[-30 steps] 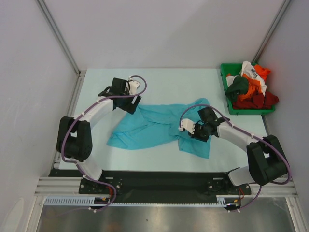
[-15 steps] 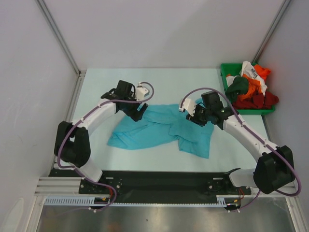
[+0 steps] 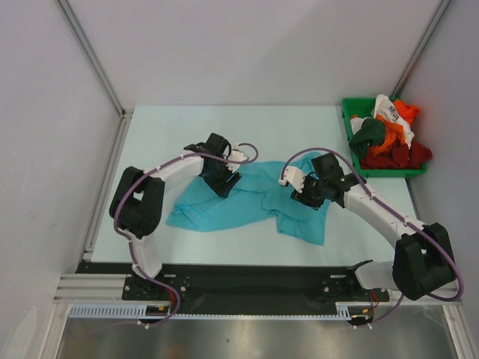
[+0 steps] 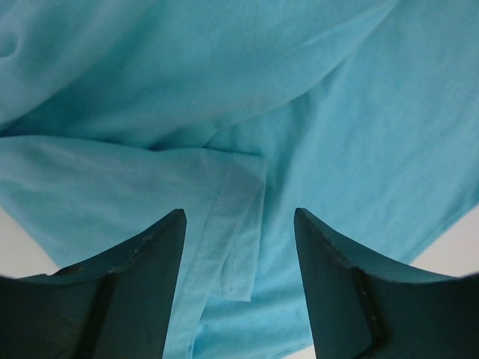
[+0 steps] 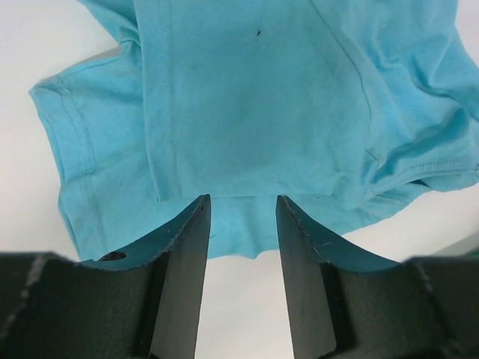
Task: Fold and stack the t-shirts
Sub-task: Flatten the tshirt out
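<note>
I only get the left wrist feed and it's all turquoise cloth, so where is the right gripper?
Observer: The right gripper is over the right half of the turquoise t-shirt, jaws open and empty.
Operator: Where are the other shirts?
Observer: The other t-shirts are heaped in the green bin at the far right corner of the table.
Operator: Where on the shirt is my left gripper?
Observer: The left gripper is over the left part of its far edge.

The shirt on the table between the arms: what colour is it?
Plain turquoise. The shirt shows best in the right wrist view.
</note>
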Tool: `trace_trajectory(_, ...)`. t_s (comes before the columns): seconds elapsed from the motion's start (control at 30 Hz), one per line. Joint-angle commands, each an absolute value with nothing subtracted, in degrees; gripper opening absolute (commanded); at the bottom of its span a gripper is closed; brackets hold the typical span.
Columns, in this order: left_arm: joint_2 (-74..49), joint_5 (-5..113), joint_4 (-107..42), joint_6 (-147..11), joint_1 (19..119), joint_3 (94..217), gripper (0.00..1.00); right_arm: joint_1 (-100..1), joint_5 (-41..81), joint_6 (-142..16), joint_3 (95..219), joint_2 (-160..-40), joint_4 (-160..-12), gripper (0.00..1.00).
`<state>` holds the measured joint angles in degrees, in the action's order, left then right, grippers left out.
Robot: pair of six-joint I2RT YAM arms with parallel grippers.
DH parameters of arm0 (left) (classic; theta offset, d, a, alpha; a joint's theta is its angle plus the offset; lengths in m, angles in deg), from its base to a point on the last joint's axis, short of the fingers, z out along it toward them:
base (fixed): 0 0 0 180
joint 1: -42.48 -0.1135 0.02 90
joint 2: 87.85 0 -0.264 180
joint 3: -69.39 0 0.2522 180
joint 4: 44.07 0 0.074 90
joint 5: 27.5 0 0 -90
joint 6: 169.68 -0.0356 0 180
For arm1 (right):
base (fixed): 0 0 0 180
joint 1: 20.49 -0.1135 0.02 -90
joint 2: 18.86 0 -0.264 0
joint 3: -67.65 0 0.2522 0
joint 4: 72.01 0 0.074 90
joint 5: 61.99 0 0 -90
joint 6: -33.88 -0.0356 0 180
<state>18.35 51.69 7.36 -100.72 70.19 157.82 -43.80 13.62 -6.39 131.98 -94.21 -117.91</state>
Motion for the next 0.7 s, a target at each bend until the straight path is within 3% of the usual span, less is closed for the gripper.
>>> trace_trajectory(0.0,19.55,52.65,7.84,-100.52,71.05,160.15,0.65,-43.17,13.86,-6.38,130.99,-92.86,-116.27,0.45)
trace_trajectory(0.13,21.4,56.6,4.94,-99.64,71.31,160.31,0.6,-43.08,13.25,-6.9,129.93,-92.6,-115.83,0.46)
trace_trajectory(0.33,24.21,58.28,5.02,-99.02,71.22,162.6,0.4,-43.17,13.33,-5.67,127.91,-91.98,-115.92,0.47)
trace_trajectory(0.43,23.69,58.37,4.67,-98.41,71.31,162.43,0.05,-42.99,13.34,-6.11,127.65,-91.98,-115.13,0.48)
trace_trajectory(0.47,23.51,58.54,4.67,-98.49,71.31,162.34,0.0,-42.99,13.34,-6.11,127.64,-91.98,-114.86,0.48)
trace_trajectory(0.67,16.94,60.57,3.79,-97.88,69.38,161.29,0.0,-43.08,13.34,-6.38,127.47,-91.89,-114.69,0.49)
